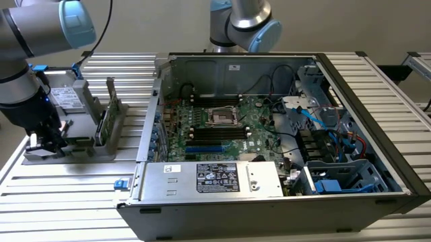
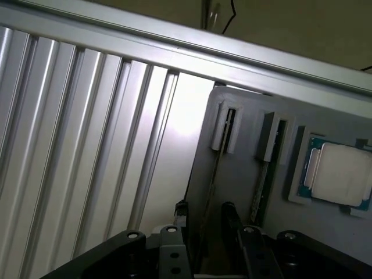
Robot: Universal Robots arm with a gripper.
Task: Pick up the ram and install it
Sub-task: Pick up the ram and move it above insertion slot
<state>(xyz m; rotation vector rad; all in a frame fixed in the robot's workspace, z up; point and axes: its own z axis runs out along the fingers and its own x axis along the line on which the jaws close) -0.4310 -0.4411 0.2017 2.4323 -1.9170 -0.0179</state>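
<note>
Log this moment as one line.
tool: open, low over gray holder | ram: on edge in holder slot, tool astride it, not gripped | install: not done

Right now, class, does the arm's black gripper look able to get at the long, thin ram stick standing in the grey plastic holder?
Probably yes. The black gripper hangs over the grey plastic holder, fingers open either side of the long, thin ram stick, edge-on in its slot. Nothing lies between.
</note>
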